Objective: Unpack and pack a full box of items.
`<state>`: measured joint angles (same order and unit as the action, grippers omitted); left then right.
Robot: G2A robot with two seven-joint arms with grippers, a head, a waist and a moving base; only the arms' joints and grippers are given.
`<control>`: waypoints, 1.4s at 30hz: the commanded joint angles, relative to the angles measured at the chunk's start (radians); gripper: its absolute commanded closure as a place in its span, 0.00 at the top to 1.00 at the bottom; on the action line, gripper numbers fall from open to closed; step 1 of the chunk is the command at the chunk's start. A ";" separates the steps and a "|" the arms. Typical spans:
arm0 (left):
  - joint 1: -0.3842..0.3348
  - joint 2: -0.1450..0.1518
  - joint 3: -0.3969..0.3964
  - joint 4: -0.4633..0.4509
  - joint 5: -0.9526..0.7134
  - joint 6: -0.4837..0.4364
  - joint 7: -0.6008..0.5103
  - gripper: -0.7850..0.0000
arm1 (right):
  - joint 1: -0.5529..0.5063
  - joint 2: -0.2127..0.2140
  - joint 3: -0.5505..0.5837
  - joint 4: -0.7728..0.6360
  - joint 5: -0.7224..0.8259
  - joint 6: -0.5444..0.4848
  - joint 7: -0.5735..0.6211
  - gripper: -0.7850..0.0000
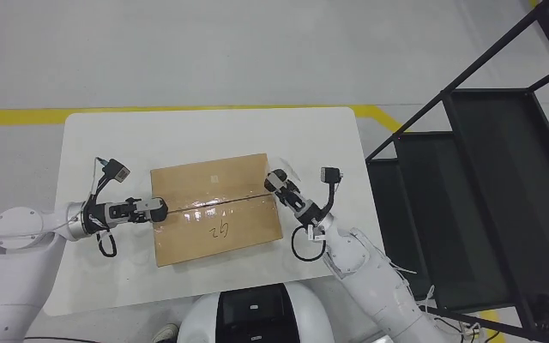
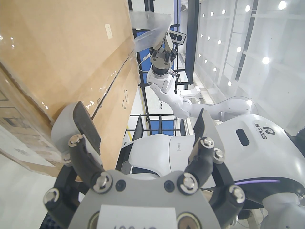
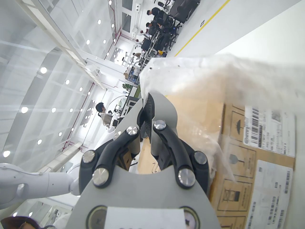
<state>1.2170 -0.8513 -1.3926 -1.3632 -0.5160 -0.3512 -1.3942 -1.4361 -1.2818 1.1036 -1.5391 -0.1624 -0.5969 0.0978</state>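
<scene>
Honestly, I judge we've hardly begun: my left gripper (image 2: 140, 120) stands spread at one end of the closed cardboard box (image 2: 59, 48) mid-table (image 1: 214, 129). Beyond, my right gripper (image 2: 164, 39) pinches the clear tape strip (image 2: 150, 26) lifted off its seam. All unpacking remains.

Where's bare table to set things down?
Bare white table runs in a narrow strip beyond the closed brown cardboard box, with another on the robot's side. Crowded at both box ends: open left gripper, right gripper pinching clear tape.
</scene>
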 commanded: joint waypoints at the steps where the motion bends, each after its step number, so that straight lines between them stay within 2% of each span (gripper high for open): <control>1: 0.001 0.000 -0.001 0.000 -0.001 0.001 0.000 1.00 | -0.001 0.000 -0.005 -0.011 -0.017 0.001 0.006 0.00; 16: 0.008 0.001 0.002 0.000 0.010 -0.009 0.014 1.00 | -0.036 0.011 0.009 -0.091 -0.176 0.020 0.068 0.00; 33: 0.011 0.003 -0.003 0.000 0.024 -0.008 0.039 1.00 | 0.076 0.003 -0.092 -0.105 -0.309 0.250 0.303 0.00; 42: 0.014 0.004 -0.007 -0.002 0.021 -0.010 0.043 1.00 | 0.112 -0.004 -0.135 -0.093 -0.354 0.321 0.333 0.00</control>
<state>1.2311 -0.8474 -1.3990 -1.3649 -0.4948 -0.3613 -1.3510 -1.3275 -1.2850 0.9720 -1.6351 -0.5126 -0.2816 0.4314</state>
